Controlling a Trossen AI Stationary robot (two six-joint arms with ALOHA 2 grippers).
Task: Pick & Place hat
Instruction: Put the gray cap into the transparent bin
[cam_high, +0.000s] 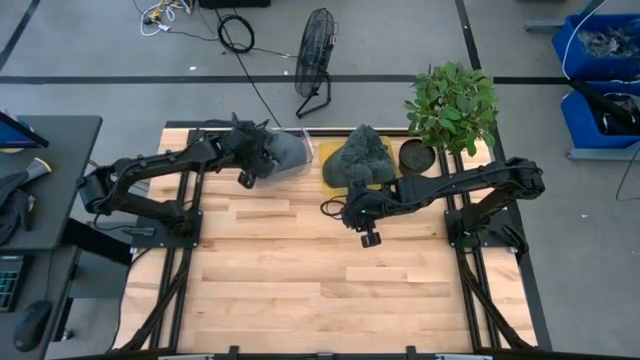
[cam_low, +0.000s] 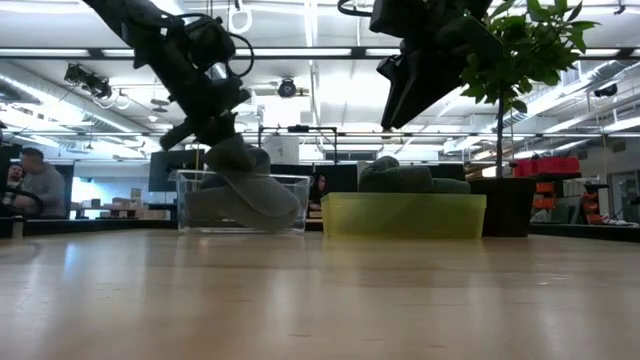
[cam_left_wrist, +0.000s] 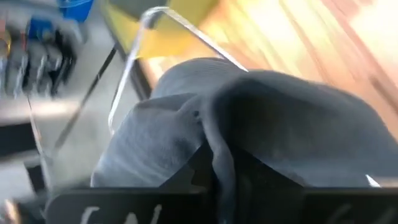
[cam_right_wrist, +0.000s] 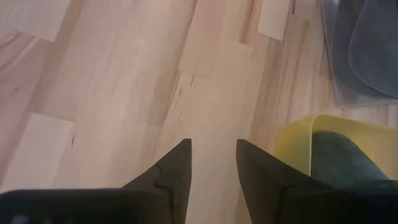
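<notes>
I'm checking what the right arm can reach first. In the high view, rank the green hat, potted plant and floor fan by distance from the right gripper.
From the right gripper:
1. Green hat, in the yellow bin just behind it.
2. Potted plant, at the table's back right corner.
3. Floor fan, on the floor beyond the table.

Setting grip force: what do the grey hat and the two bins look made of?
Grey hat: soft knit or fleece, matte; it folds and drapes. Clear bin: likely hard, glossy plastic, see-through. Yellow bin: translucent plastic, smooth. Left gripper holds the hat.
</notes>
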